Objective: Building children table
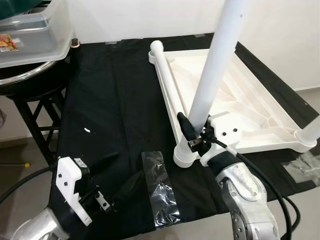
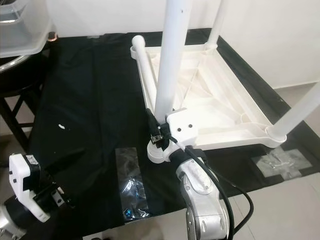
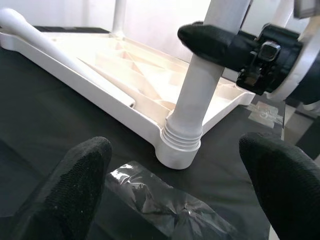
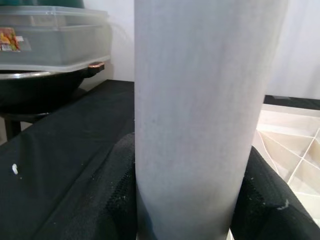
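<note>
My right gripper (image 1: pixel 196 134) clamps the upright leg (image 1: pixel 212 75) just above its socket (image 1: pixel 185 156), so I should twist squarely, keeping my wide-open, empty left gripper (image 1: pixel 112 182) clear.

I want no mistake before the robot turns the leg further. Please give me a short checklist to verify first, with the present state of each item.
1. Right hand grips the leg: ok, its fingers close on both sides of the tube just above the socket.
2. Leg stands in the corner socket: ok, the threaded collar sits in it and the leg rises nearly upright.
3. Leg screwed fully home: cannot tell, some threads show above the socket.
4. Tabletop lies flat, underside up, on the black cloth: ok.
5. Left hand clear of the work: ok, open and low over the cloth, beside the clear bag.
6. Loose leg out of the way: ok, it lies along the tabletop's edge.
</note>
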{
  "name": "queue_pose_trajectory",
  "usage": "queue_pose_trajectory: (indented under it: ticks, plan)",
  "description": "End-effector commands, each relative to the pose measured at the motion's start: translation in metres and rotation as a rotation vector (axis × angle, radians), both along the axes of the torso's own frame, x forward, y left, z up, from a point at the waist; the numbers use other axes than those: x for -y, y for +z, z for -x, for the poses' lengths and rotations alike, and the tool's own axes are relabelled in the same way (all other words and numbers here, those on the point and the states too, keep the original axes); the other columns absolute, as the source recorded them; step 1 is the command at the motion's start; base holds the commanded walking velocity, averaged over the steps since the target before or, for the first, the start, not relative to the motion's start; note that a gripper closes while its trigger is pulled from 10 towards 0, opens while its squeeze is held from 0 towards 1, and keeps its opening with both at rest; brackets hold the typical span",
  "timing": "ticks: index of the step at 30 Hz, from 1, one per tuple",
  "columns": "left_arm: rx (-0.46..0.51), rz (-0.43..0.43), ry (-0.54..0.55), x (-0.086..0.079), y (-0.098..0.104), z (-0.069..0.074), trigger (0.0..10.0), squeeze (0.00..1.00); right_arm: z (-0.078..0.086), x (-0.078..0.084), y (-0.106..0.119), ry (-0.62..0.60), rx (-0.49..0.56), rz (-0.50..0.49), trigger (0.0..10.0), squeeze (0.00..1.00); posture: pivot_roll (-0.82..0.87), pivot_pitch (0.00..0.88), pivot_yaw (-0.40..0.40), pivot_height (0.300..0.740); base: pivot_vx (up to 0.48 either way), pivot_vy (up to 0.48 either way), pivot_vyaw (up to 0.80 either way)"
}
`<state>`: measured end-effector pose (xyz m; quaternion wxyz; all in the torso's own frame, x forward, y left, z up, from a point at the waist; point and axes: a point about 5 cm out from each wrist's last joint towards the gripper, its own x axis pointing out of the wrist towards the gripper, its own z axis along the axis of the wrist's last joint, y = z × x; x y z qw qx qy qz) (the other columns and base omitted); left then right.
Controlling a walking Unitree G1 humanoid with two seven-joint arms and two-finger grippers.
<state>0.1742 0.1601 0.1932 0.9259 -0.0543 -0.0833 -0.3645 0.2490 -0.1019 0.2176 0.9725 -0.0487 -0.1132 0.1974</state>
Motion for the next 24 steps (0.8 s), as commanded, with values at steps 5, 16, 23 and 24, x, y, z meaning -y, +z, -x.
queue_pose_trajectory:
  ticks: [5,16,23,24]
  plan:
    - [-0.019,-0.021,0.013,-0.002,-0.006,0.002,10.0,0.00,0.001,-0.014,-0.024,0.136,-0.178,-0.057,10.0,1.00,0.04,0.238,-0.040,0.740,0.000,0.000,0.00]
    - [-0.019,-0.019,0.007,0.002,-0.007,0.001,10.0,0.00,-0.013,-0.020,0.005,0.543,-0.082,-0.007,10.0,0.07,0.04,0.243,-0.046,0.740,0.000,0.000,0.00]
    - [-0.019,-0.020,0.012,0.002,-0.007,0.003,10.0,0.00,-0.050,0.003,0.028,0.649,-0.034,0.097,10.0,0.00,0.06,0.249,-0.045,0.740,0.000,0.000,0.00]
    - [-0.019,-0.020,0.012,0.002,-0.007,0.003,10.0,0.00,-0.053,0.005,0.029,0.653,-0.032,0.098,10.0,0.00,0.06,0.249,-0.045,0.740,0.000,0.000,0.00]
